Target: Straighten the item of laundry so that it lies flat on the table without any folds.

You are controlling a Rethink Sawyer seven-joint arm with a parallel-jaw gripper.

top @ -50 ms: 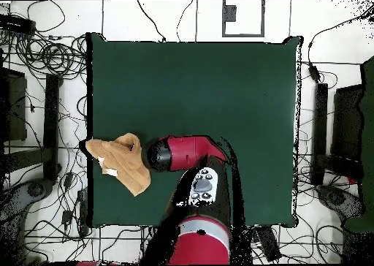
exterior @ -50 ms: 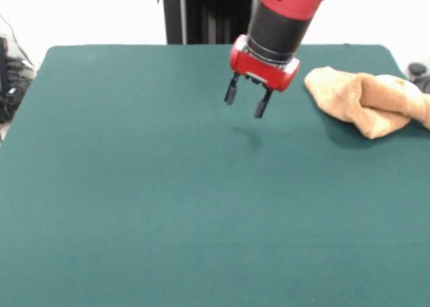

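The gripper [exterior @ -50 ms: 246,99] is hanging above the green table [exterior @ -50 ms: 168,206], its fingers spread apart and holding nothing, while the towel [exterior @ -50 ms: 366,100] is lying crumpled at the table's edge.

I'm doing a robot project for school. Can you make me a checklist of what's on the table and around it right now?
Surface: dark green table, bare apart from the towel.
Job's things: tan-orange towel bunched and folded at the table's edge, overhanging it in the overhead view; not flat.
Clutter: nothing seen on the table.
Grippers: gripper open, empty, hanging above the cloth beside the towel, not touching it.
Cables: many loose cables on the floor around the table.
Surroundings: dark equipment beside the table; black pedestal behind.
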